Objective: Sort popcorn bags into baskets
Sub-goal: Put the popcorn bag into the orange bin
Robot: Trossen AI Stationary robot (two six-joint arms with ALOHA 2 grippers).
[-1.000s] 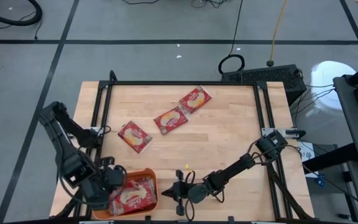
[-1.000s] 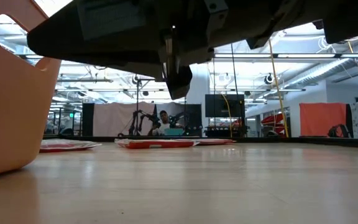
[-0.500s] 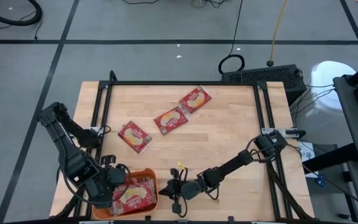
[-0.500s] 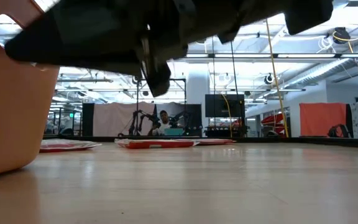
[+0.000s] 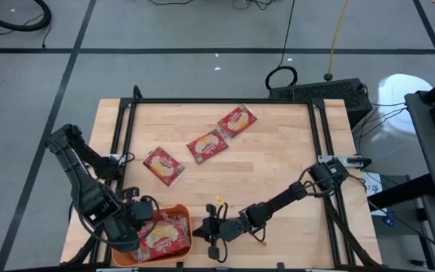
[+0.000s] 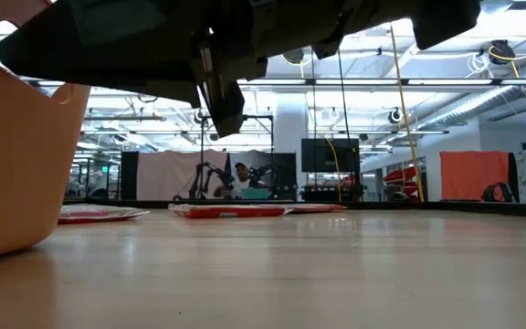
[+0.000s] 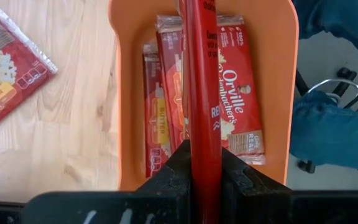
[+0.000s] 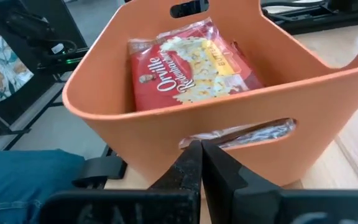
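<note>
The left gripper (image 7: 202, 163) hangs over the orange basket (image 7: 276, 93), clamped on a popcorn bag (image 7: 202, 81) held edge-on; it should let go only once the bag is flat and inside the walls. The right gripper (image 8: 201, 163), fingers closed and empty, sits against the basket's side wall. Several bags (image 8: 182, 65) lie stacked inside; three more (image 5: 206, 145) lie well beyond it.

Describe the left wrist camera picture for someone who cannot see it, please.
The left gripper is shut on a red popcorn bag, held edge-on above an orange basket that already holds several more bags. Another bag lies on the wooden table beside the basket.
</note>
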